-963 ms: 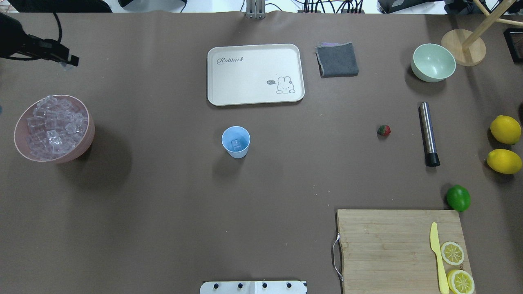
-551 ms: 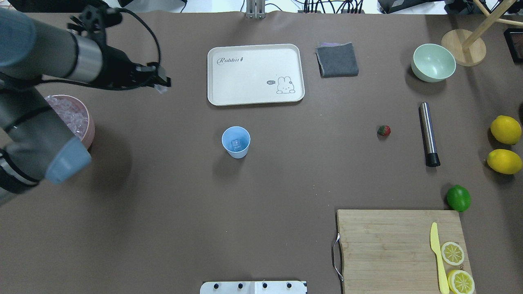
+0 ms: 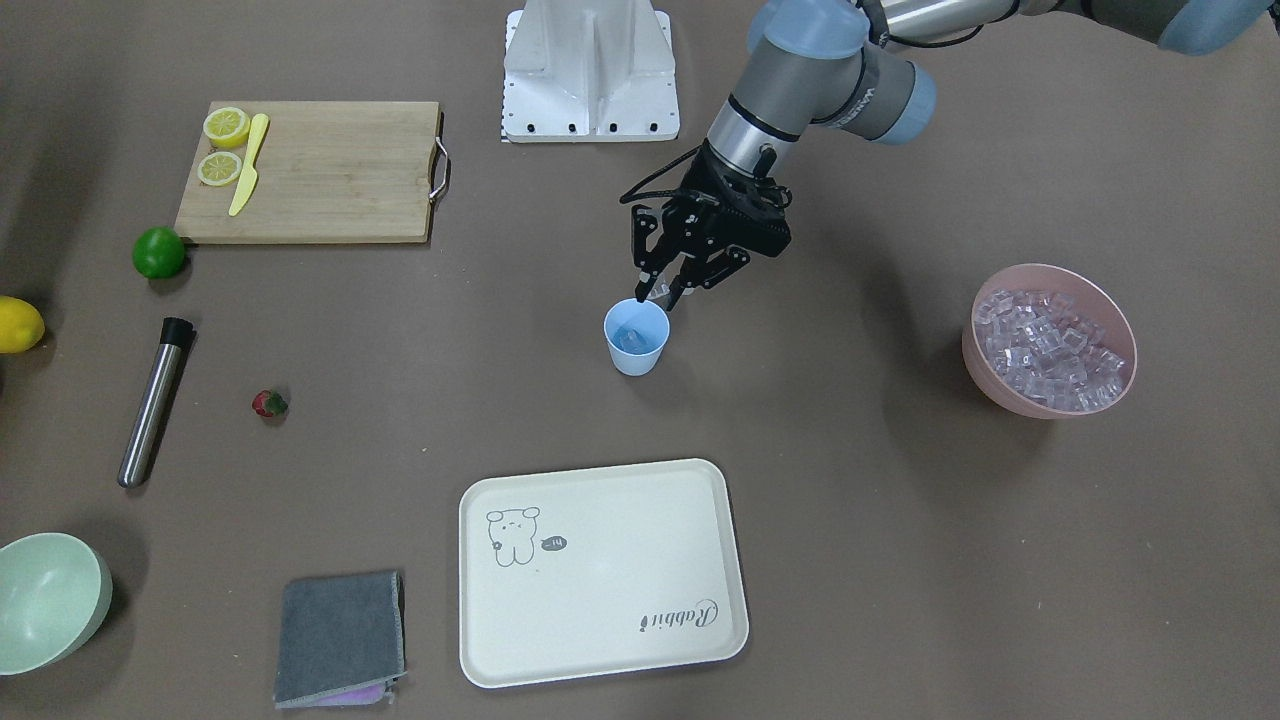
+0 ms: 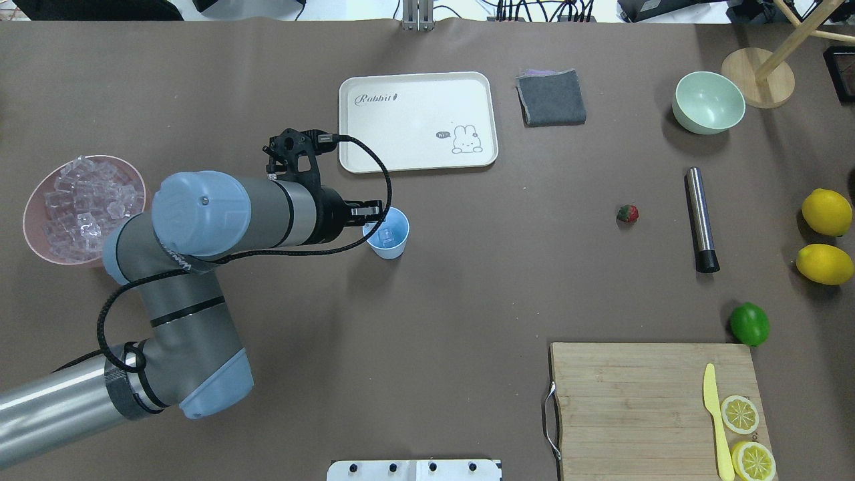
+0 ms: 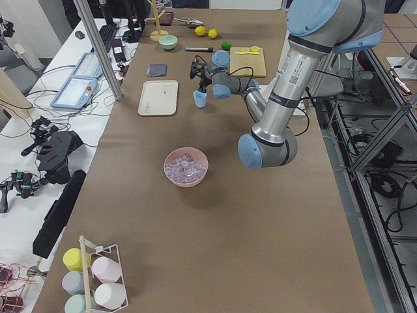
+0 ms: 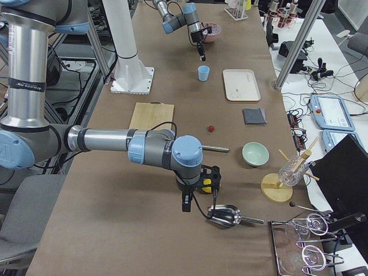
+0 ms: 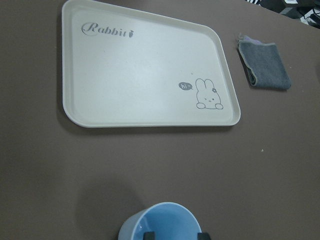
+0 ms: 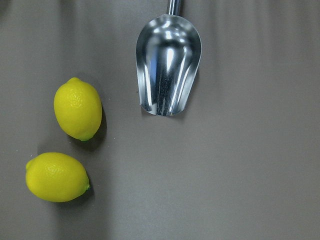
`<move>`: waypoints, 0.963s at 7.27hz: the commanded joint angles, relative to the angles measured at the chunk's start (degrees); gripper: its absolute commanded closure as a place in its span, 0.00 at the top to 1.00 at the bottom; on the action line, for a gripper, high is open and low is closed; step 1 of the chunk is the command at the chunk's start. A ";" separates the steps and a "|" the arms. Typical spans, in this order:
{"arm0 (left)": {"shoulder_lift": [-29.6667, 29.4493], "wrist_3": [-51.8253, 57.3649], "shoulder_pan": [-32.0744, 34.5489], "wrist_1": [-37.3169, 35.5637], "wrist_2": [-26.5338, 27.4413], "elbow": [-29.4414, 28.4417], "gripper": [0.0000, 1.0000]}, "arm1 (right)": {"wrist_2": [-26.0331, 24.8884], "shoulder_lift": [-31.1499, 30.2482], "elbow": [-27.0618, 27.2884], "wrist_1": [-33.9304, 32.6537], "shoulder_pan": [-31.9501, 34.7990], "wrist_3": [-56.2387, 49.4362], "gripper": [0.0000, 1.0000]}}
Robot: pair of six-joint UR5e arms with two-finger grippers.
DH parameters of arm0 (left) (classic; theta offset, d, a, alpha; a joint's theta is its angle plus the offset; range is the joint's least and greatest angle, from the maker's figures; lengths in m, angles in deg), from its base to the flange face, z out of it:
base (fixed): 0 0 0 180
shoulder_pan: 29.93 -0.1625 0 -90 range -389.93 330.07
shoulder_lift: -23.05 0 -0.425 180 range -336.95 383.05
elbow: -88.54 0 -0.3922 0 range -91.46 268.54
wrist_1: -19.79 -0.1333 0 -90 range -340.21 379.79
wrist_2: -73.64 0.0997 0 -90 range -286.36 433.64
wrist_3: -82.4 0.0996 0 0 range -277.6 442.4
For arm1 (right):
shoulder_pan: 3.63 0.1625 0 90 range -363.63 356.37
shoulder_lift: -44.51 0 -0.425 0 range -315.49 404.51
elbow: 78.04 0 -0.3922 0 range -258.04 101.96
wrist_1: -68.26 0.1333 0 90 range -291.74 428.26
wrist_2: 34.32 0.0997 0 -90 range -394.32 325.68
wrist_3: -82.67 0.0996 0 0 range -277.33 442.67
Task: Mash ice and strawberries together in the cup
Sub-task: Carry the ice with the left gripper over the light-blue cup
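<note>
The cup (image 3: 637,352) at table centre holds one ice cube (image 3: 631,338). The left gripper (image 3: 660,292) hangs over it, fingers narrowly set, apparently pinching another; the right gripper (image 6: 199,204) is spread. The strawberry (image 3: 269,404), well apart on the robot's right, and all mashing seem left.

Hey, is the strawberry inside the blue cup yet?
No, the strawberry lies on the bare table, well apart from the cup.
</note>
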 commanded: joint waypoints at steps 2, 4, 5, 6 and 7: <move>-2.14 -0.15 -0.77 0.07 1.75 -2.72 0.00 | -0.02 -0.46 0.04 0.06 0.09 -0.01 1.00; -2.23 -0.15 -0.86 0.16 1.84 -3.16 0.00 | -0.02 -0.64 0.04 0.06 0.09 -0.10 1.00; -2.32 -0.15 -0.95 0.16 1.84 -3.34 0.00 | 0.07 -0.81 0.04 0.06 0.09 -0.19 1.00; -2.32 -0.06 -0.95 0.16 1.84 -3.34 0.00 | 0.07 -0.81 0.04 0.06 0.09 -0.19 1.00; -2.41 0.20 -0.95 0.16 1.84 -3.42 0.04 | 0.07 -0.81 -0.05 0.06 0.00 -0.19 1.00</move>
